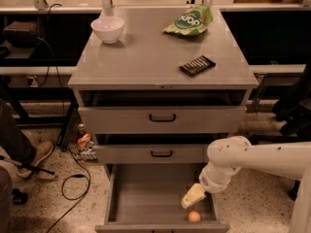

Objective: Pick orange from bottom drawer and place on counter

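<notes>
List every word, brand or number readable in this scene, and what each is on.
Green snack bag on the counter: white lettering, not legible.
Dark bar wrapper: pale print, too small to read.
Gripper, over the bottom drawer just above the orange: no markings seen.
</notes>
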{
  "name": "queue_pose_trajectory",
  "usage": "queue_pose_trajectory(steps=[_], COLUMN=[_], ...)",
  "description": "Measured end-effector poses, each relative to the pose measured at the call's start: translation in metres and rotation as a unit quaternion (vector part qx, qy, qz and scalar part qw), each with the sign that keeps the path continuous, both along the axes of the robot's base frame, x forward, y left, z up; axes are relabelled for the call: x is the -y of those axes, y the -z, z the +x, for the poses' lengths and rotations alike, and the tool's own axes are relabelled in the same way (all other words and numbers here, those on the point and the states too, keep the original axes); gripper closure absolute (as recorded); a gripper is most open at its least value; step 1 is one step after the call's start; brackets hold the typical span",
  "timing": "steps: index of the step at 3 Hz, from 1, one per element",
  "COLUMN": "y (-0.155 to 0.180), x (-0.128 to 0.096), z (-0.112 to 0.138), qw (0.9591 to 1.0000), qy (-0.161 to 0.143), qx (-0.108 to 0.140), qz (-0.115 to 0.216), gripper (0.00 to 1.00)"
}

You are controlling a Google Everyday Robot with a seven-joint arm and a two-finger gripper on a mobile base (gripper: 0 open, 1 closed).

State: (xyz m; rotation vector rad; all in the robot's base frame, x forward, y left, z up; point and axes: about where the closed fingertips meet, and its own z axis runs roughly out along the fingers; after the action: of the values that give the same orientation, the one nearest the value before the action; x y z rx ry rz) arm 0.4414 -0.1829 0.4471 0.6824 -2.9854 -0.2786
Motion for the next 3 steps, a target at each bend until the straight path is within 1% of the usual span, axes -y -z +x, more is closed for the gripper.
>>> queue_pose_trajectory(steps=[1, 2, 3], y=[0.023, 0.063, 0.099], x=[0.001, 0.005, 0.005], z=[0.008, 0.023, 0.030], qw=[0.9996, 0.9966, 0.9917], qy=[0.028, 0.079, 0.118], qx=[-0.003, -0.010, -0.026], qz=[0.007, 0.024, 0.043], gripper=[0.00, 0.00, 0.00])
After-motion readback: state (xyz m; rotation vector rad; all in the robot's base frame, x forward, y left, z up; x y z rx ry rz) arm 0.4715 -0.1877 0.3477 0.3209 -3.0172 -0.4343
